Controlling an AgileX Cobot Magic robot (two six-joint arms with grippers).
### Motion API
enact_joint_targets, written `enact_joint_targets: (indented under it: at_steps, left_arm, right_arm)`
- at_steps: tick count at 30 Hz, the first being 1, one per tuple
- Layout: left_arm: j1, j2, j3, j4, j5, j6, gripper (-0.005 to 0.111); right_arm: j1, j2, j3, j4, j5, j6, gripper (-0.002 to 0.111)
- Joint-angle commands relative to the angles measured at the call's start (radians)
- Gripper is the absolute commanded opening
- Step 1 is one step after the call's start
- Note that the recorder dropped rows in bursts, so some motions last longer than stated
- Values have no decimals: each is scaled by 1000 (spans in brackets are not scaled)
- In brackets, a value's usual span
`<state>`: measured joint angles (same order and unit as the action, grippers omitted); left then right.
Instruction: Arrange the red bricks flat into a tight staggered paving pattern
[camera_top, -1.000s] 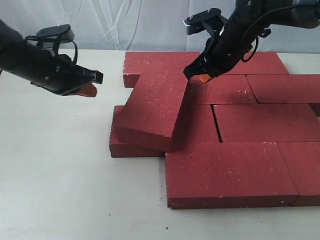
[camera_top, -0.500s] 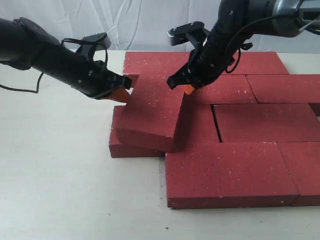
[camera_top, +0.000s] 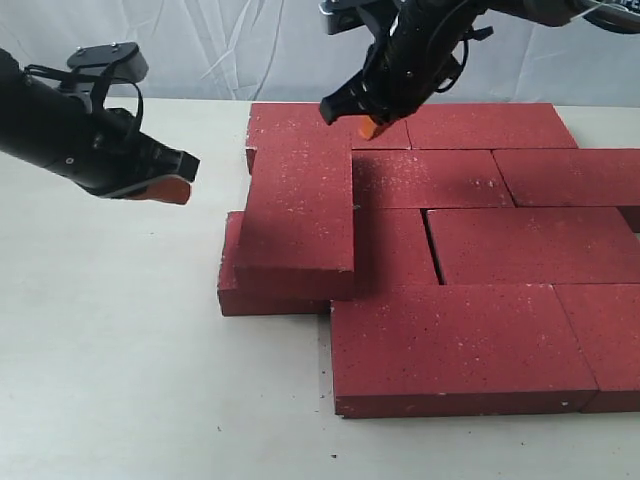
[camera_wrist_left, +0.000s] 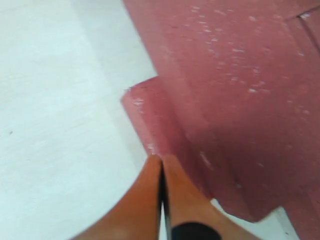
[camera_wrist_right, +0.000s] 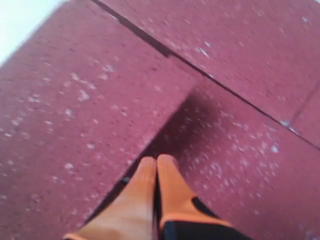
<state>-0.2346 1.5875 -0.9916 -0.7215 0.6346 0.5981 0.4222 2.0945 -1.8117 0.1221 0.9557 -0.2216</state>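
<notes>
Between the two claws, nearer the right claw (camera_top: 366, 127), one loose brick (camera_top: 298, 210) lies on top of the others, not down in the pattern. Its far end sits just below the right claw's tips. Its near end covers a lower brick (camera_top: 228, 285), whose side and corner poke out toward the left claw (camera_top: 165, 190). Cannot tell whether the loose brick rests level or slightly tilted.

Right claw: orange fingers (camera_wrist_right: 172, 185) pressed together, nothing between them. Tips hang close over the back row, by the loose brick's far corner; contact with the surface cannot be told. Its wrist view shows the loose brick's raised edge casting a shadow on the brick beside it.

Left claw: orange fingers (camera_wrist_left: 145, 200) together as well, only a hairline between them, empty. It hangs over bare desk (camera_top: 110, 330), apart from the bricks; the lower brick's corner is the nearest thing to it. Its wrist view shows the lower brick's corner just ahead of the tips, with the loose brick stacked over it.

Rest of the red bricks (camera_top: 530, 245): flat on the desk, on the far side of the loose brick from the left claw, in offset rows with staggered joints. One narrow dark gap shows between two bricks in the third row; the other joints look close.
</notes>
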Motion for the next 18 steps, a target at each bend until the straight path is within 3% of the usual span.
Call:
enact_joint_targets:
  at_steps: [1, 8, 18]
  left_arm:
    - [8, 73, -14, 13, -73, -38, 0]
    - [-19, 234, -130, -9, -59, -38, 0]
    - [-28, 284, -138, -76, -37, 31, 0]
  right_arm:
    - [-3, 7, -7, -94, 109, 117, -1]
    - [-1, 30, -7, 4, 146, 76, -1]
    - [-3, 101, -7, -19, 18, 66, -1]
